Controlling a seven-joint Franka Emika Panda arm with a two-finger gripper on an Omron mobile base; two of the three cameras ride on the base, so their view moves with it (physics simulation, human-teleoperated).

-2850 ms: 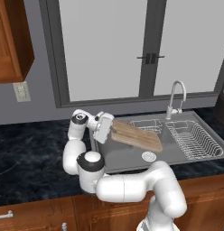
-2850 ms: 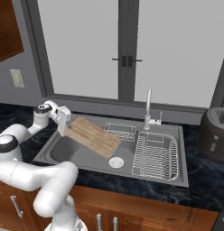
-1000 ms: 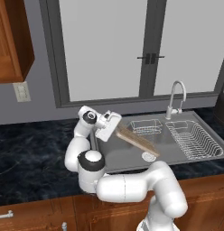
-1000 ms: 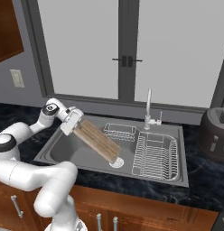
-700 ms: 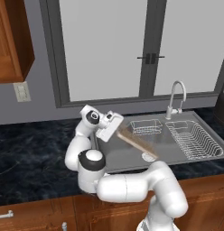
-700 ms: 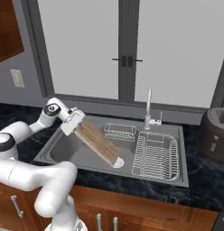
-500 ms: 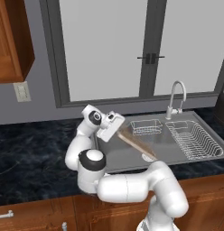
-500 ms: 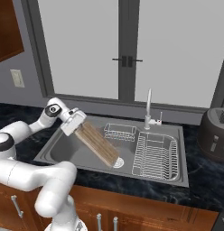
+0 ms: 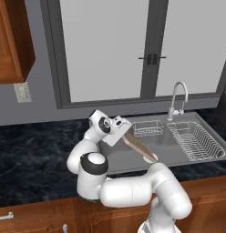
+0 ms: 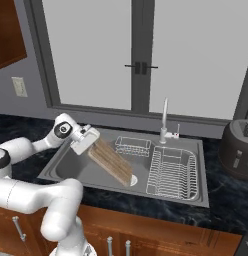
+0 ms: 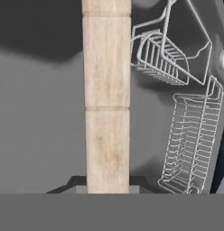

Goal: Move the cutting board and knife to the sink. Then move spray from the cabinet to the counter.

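My gripper (image 9: 123,135) is shut on one short end of the light-tan cutting board (image 9: 140,148). The board slopes steeply down from the hand into the grey sink (image 9: 166,142), with its far end low by the drain. From the right base camera the gripper (image 10: 92,143) holds the board (image 10: 112,161) over the basin (image 10: 70,164). In the hand view the board (image 11: 107,99) runs straight up from between my gripper (image 11: 107,186). The black counter (image 9: 33,154) surrounds the sink. A reddish-brown cabinet (image 9: 10,41) hangs at upper left. The knife and the spray are out of view.
A curved faucet (image 9: 177,93) stands behind the sink. A wire dish rack (image 9: 197,141) fills the basin's right part and a small wire basket (image 9: 146,128) sits at its back. A toaster (image 10: 238,150) stands on the counter at far right.
The hand has shifted a little right and tipped the board steeper, so its far end has dropped lower into the sink. The grip stays shut.
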